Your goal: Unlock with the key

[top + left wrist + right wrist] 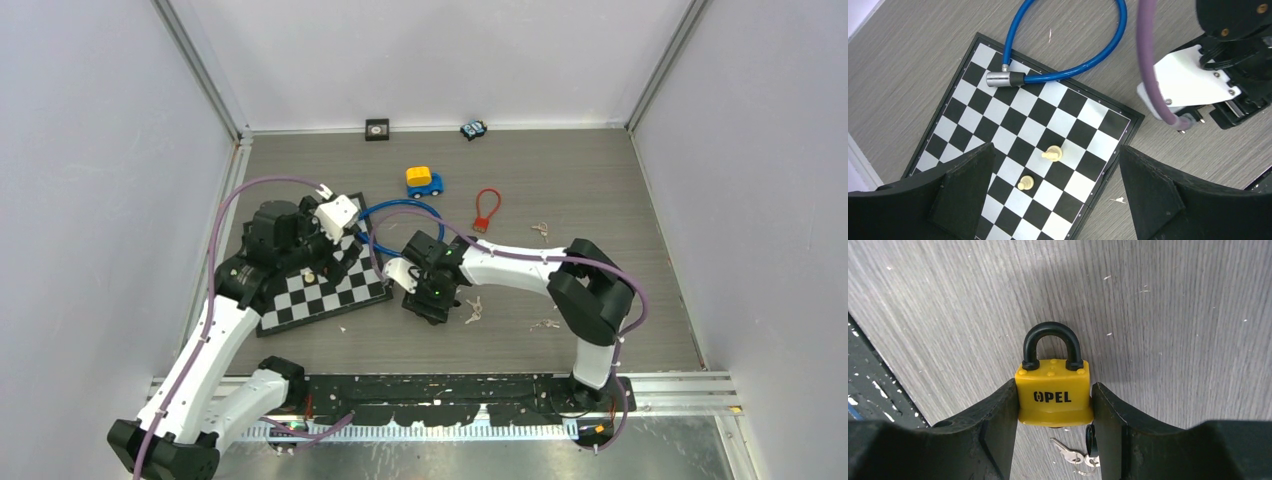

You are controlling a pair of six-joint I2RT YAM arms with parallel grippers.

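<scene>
A yellow padlock (1054, 397) marked OPEL, with a black shackle, is gripped by its two sides in my right gripper (1053, 388), which is shut on it just above the grey table. Behind the lock's bottom, a small bunch of silver keys (1068, 455) on a ring lies on the table, and a black-headed key (1090, 439) rests against my right finger. From above, the right gripper (432, 295) hides the padlock, and the keys (473, 310) show just to its right. My left gripper (1055, 150) hangs wide open and empty over the chessboard.
The chessboard (1083, 112) carries two pale chess pieces (1053, 153), and the end of a blue cable lock (1068, 70) rests on its corner. Farther back are a red cable lock (487, 210) and a yellow-blue toy car (423, 181). More loose keys (547, 324) lie to the right.
</scene>
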